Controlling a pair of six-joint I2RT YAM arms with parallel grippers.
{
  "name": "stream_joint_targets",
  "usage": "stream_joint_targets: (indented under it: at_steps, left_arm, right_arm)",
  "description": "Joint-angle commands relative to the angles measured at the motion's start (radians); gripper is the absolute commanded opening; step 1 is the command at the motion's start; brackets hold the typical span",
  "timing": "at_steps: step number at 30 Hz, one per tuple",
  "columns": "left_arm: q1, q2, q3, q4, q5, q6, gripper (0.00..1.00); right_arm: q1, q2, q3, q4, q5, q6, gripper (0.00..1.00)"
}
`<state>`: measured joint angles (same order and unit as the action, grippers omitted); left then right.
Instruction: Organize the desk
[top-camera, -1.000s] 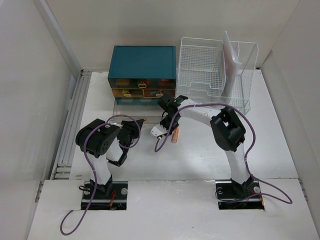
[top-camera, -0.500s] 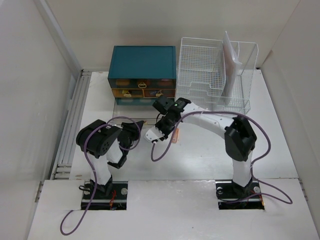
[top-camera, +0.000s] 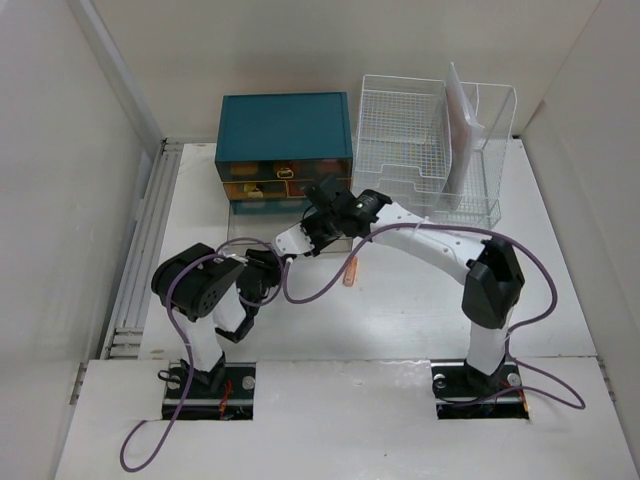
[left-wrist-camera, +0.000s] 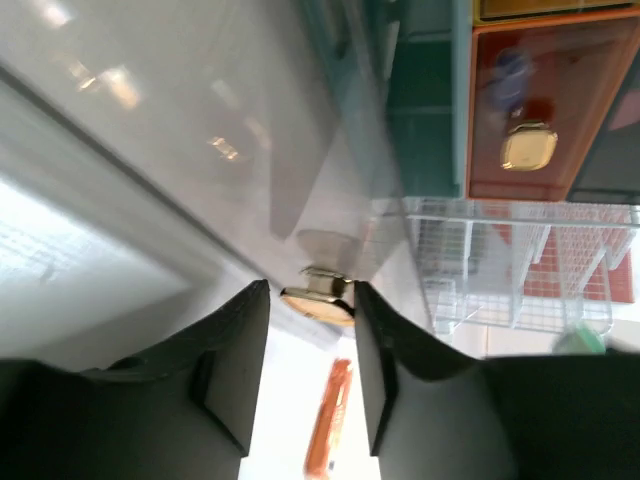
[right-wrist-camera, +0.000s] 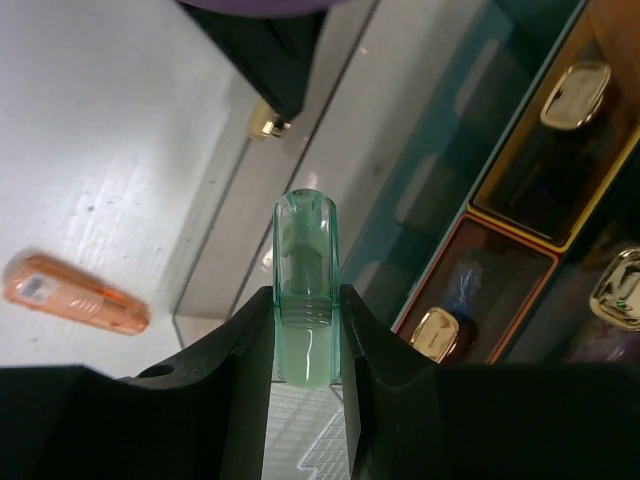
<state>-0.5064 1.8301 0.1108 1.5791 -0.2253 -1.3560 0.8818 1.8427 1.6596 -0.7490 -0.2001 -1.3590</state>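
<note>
A translucent green cylindrical tube (right-wrist-camera: 305, 250) is clamped between the fingers of the right gripper (right-wrist-camera: 303, 300) and held over the clear plastic drawer (right-wrist-camera: 350, 160), which stands pulled out of the teal drawer cabinet (top-camera: 285, 125). The drawer's gold knob (left-wrist-camera: 318, 300) is bracketed narrowly by the left gripper (left-wrist-camera: 308, 292); whether it is actually pinched cannot be told. An orange pen-shaped item (top-camera: 350, 272) is seen lying on the large flat white desk (top-camera: 420, 290), which is spread beneath both arms.
</note>
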Motion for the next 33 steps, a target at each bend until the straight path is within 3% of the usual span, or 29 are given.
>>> stream_joint_targets:
  at_steps: [1,3,4,7,8,9,10,16,21,24,25,28,29,31,33]
  left_arm:
    - [-0.03,0.006,-0.097,0.487,0.063,0.055,0.36]
    - [-0.03,-0.003,-0.097,0.487,0.063,0.055,0.52]
    - [-0.03,-0.003,-0.097,0.487,0.063,0.055,0.66]
    - [-0.02,-0.003,-0.106,0.487,0.063,0.055,0.86]
    - [-0.02,-0.003,-0.106,0.487,0.063,0.046,0.93]
    - [-0.011,-0.003,-0.106,0.487,0.063,0.046,0.99]
    - [-0.011,-0.012,-0.117,0.487,0.063,0.046,0.99]
    - [-0.011,-0.075,-0.163,0.487,0.063,0.055,1.0]
    - [-0.011,-0.181,-0.217,0.487,0.063,0.083,1.0]
    - [-0.011,-0.286,-0.23,0.408,0.063,0.106,1.0]
    - [-0.011,-0.323,-0.23,0.31,0.073,0.126,1.0]
    - [-0.011,-0.533,-0.189,0.074,0.084,0.172,1.0]
    - [-0.02,-0.601,-0.142,-0.15,0.084,0.191,1.0]
    - [-0.03,-0.812,-0.073,-0.409,0.058,0.286,1.0]
    - [-0.043,-0.922,0.013,-0.676,-0.005,0.345,1.0]
  right_arm:
    - [0.0,0.055,0.008,0.16,0.118,0.092,0.13]
    - [-0.009,0.085,-0.001,0.221,0.146,0.122,0.15]
    - [-0.009,0.096,0.012,0.235,0.165,0.135,0.15]
    - [-0.029,0.148,0.055,0.244,0.189,0.17,0.21]
    - [-0.029,0.157,0.055,0.244,0.201,0.179,0.26]
    - [-0.029,0.158,0.066,0.255,0.202,0.179,0.39]
    - [-0.029,0.167,0.066,0.272,0.202,0.192,0.46]
    - [-0.029,0.11,0.035,0.324,0.203,0.239,0.66]
    - [-0.038,0.018,0.013,0.315,0.156,0.264,0.63]
    - [-0.063,-0.043,-0.018,0.219,0.015,0.188,0.55]
    - [-0.082,-0.08,-0.018,0.161,-0.095,0.128,0.55]
    - [-0.112,-0.146,-0.078,-0.051,-0.218,-0.102,0.55]
    - [-0.121,-0.155,-0.093,-0.097,-0.264,-0.156,0.55]
    - [-0.135,-0.155,-0.151,-0.166,-0.265,-0.243,0.55]
    - [-0.135,-0.143,-0.19,-0.177,-0.221,-0.273,0.55]
